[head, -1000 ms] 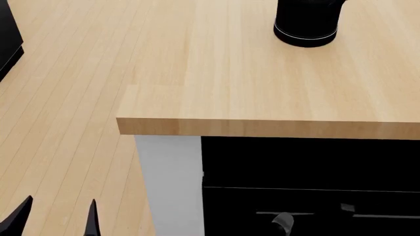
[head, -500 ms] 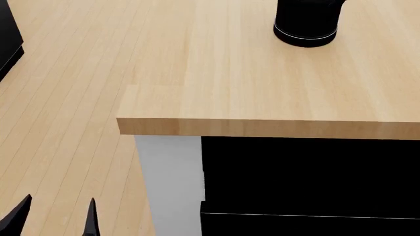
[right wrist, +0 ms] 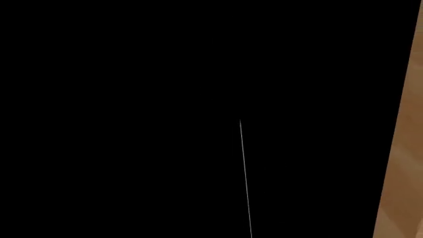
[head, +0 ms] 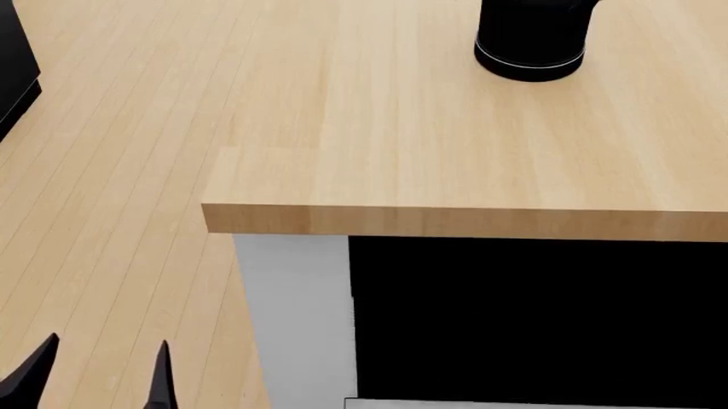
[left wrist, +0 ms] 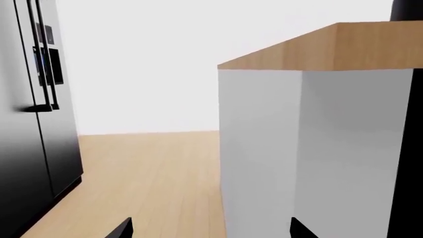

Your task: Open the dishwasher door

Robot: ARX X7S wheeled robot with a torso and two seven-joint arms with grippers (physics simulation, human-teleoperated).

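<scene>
Head view: kettle on wooden counter.

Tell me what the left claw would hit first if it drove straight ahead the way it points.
Probably the white side panel under the light wooden countertop: it fills the space ahead between the left claw tips. Depth is unclear; the pale wooden floor lies beside it.

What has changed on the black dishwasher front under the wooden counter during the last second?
The thin light line across the glossy black dishwasher door slid down to the head view's bottom edge, and the silver bar handle dropped out of sight. The left end effector, wooden countertop and round black kettle kept their places.
</scene>
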